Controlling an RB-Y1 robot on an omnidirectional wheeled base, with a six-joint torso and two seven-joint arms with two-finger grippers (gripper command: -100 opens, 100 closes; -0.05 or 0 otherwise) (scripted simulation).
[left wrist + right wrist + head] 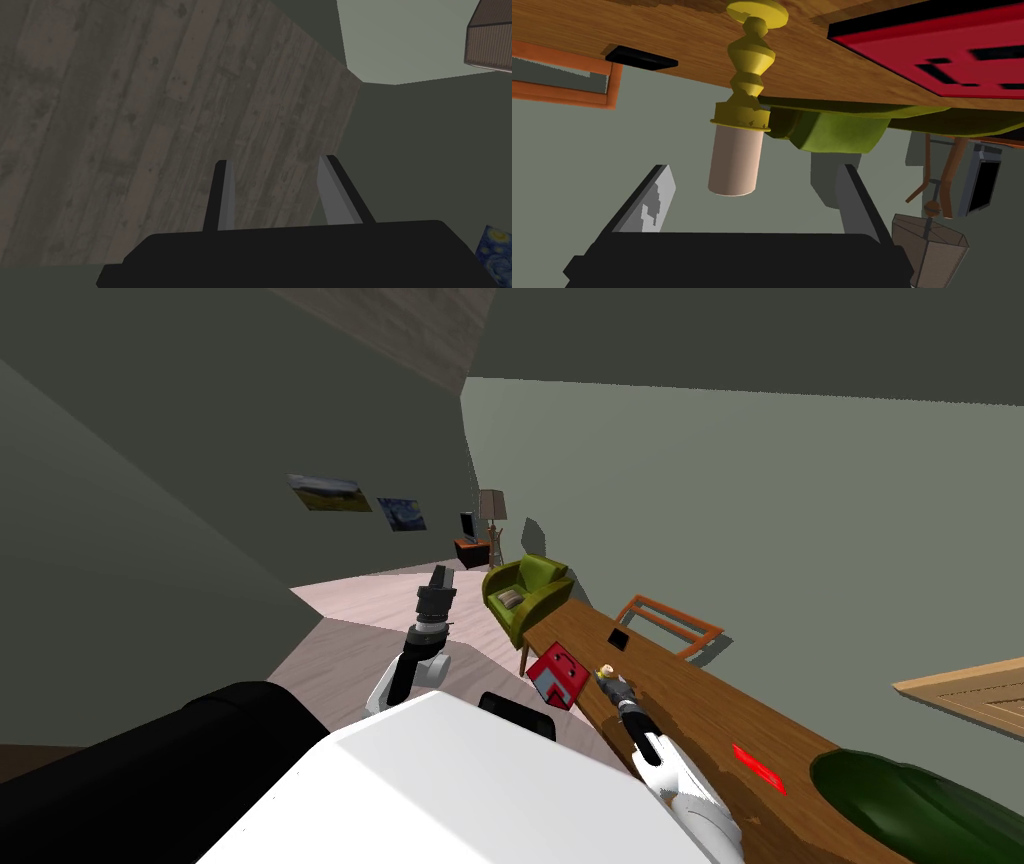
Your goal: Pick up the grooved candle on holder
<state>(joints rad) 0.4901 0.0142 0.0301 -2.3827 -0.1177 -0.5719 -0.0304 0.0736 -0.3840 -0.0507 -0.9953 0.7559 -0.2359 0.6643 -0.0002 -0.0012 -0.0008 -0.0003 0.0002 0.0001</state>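
**Left arm.** It is raised beside the chest, well apart from the table point(700, 708). The left gripper point(437, 578) points upward. Its fingers point(226, 195) stand parted, with nothing between them.

**Table, left edge.** A red box point(556, 675) with dark markings sits here, on a long wooden top.

**Candle.** The candle point(734, 160) stands just right of the box. It is a pale cylinder (its surface reads smooth) seated in a yellow turned holder point(751, 65), whose foot rests on the table top.

**Right arm.** It is stretched low along the table, and the right gripper point(754, 172) is at the candle. Its fingers point(657, 200) are spread wide and hold nothing. The candle's free end lies in the gap between the tips, nearer one finger, and appears to touch neither.

**Further right.** A small black slab point(618, 638) lies on the table beyond the candle. A flat red piece point(758, 766) lies beside the right forearm. A dark green mass point(920, 808) sits at the table's near end.
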